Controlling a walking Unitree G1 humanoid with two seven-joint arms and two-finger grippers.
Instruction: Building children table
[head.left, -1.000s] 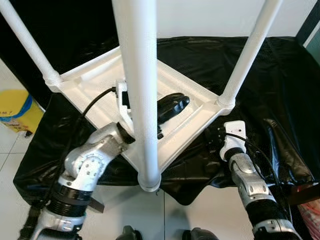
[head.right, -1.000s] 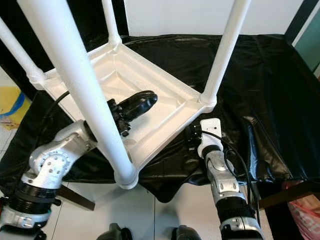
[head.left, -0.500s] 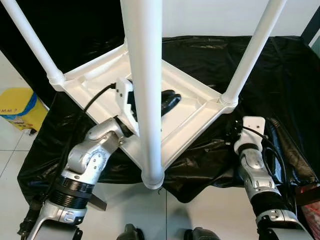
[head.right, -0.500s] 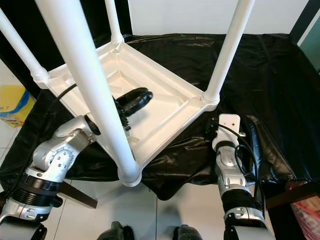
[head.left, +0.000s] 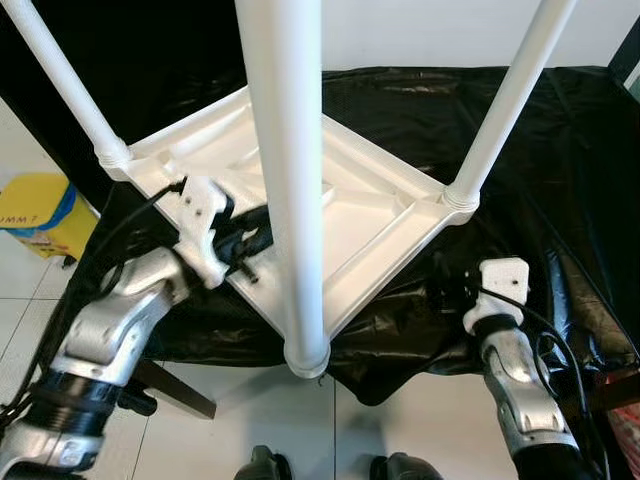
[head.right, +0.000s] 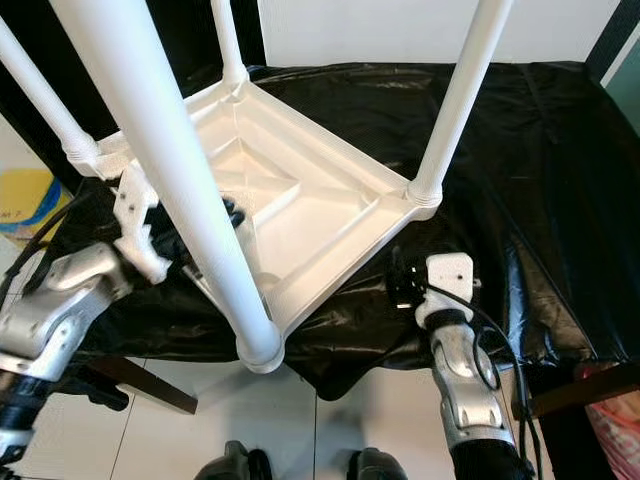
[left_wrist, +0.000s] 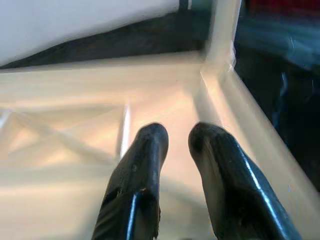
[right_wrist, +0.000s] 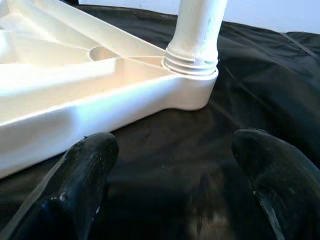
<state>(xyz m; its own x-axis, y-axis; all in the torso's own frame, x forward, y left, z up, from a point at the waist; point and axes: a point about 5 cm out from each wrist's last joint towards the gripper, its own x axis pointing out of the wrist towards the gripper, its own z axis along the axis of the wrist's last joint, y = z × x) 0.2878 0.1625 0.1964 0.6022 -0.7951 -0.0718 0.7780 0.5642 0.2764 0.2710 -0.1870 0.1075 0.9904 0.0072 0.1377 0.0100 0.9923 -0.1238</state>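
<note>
A white plastic children's table (head.left: 385, 195) lies upside down on a black sheet (head.left: 560, 200), all its legs pointing up. The nearest leg (head.left: 290, 180) rises right before the camera; another leg (head.left: 505, 105) stands at the right corner. My left gripper (head.left: 245, 240) sits at the table's near-left rim, behind the nearest leg. In the left wrist view its fingers (left_wrist: 145, 150) are close together over the ribbed underside, holding nothing. My right gripper (head.right: 400, 285) hovers over the sheet just short of the right corner, its fingers (right_wrist: 90, 160) wide apart and open.
A yellow bin (head.left: 35, 215) stands on the tiled floor (head.left: 400, 430) at the left. A dark support bar (head.left: 170, 385) juts out under the sheet at the near left. A wooden piece (head.left: 610, 385) and a pink bag (head.right: 615, 420) lie at the lower right.
My left gripper has drawn back from the middle of the table's underside to its near-left rim. The right arm has slid a little nearer to me.
</note>
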